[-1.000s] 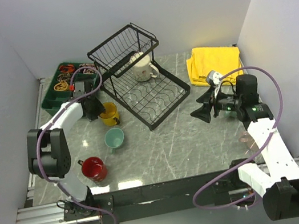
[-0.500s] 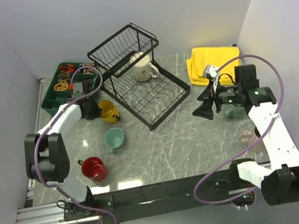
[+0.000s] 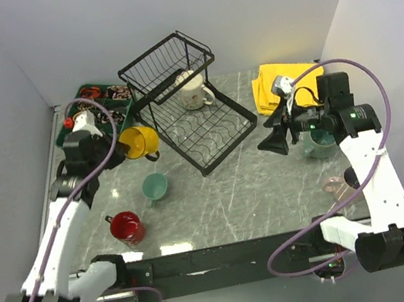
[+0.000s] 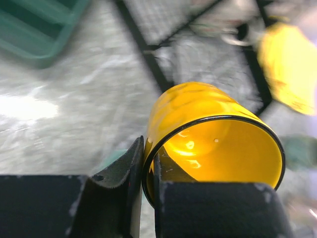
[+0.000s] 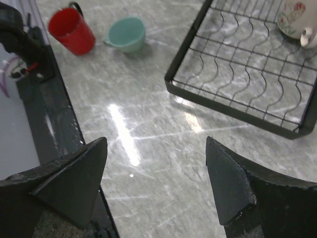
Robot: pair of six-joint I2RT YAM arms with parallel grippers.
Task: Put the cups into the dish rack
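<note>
Left wrist view: the left gripper (image 4: 147,166) pinches the rim of the yellow mug (image 4: 213,134), tipped sideways just left of the dish rack (image 3: 230,146); the right gripper (image 5: 156,144) hangs spread wide, holding nothing. 1 cream mug (image 3: 193,90) sits in the rack; the red mug (image 3: 126,227) and teal mug (image 3: 154,186) sit on the table (image 3: 256,188).

Bright, even light — blurred left-wrist background

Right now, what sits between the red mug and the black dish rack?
A teal mug sits between the red mug and the dish rack, clear in the top view and the right wrist view.
</note>
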